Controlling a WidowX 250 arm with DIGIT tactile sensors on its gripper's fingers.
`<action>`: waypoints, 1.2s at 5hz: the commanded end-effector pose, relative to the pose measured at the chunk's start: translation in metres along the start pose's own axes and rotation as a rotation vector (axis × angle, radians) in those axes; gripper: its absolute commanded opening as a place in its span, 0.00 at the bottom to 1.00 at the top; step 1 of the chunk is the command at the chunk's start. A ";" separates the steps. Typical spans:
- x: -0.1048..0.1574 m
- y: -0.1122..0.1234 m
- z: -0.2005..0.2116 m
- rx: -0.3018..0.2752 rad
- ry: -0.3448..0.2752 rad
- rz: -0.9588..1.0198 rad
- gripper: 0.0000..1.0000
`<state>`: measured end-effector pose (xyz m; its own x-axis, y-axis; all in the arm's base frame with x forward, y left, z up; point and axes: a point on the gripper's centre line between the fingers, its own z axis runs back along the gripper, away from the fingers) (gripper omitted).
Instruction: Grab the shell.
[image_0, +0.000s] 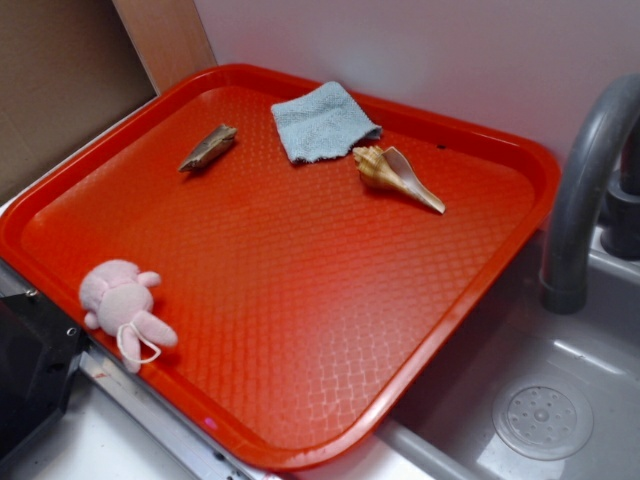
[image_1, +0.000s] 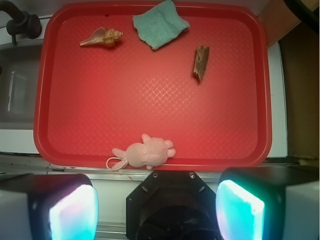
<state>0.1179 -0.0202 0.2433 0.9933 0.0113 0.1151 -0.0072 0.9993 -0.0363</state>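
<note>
The shell (image_0: 393, 175) is a tan-and-cream spiral conch lying on the red tray (image_0: 300, 300) at the far right, its pointed tail aimed toward the right rim. In the wrist view the shell (image_1: 102, 38) lies at the tray's upper left. My gripper (image_1: 156, 212) hangs high over the tray's near edge, far from the shell. Its two pale pads (image_1: 74, 215) stand wide apart with nothing between them. The gripper does not show in the exterior view.
A light blue cloth (image_0: 323, 122) lies next to the shell at the back. A flat brown wedge piece (image_0: 208, 148) lies at the back left. A pink plush bunny (image_0: 122, 308) rests on the near left rim. A grey faucet (image_0: 585, 190) and sink (image_0: 545, 420) stand to the right.
</note>
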 end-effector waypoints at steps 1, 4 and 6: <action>0.000 0.000 0.000 0.000 0.000 0.000 1.00; 0.043 -0.019 -0.063 -0.089 -0.092 0.760 1.00; 0.100 -0.031 -0.107 -0.076 -0.214 1.169 1.00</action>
<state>0.2219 -0.0580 0.1334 0.3483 0.9285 0.1289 -0.8992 0.3698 -0.2337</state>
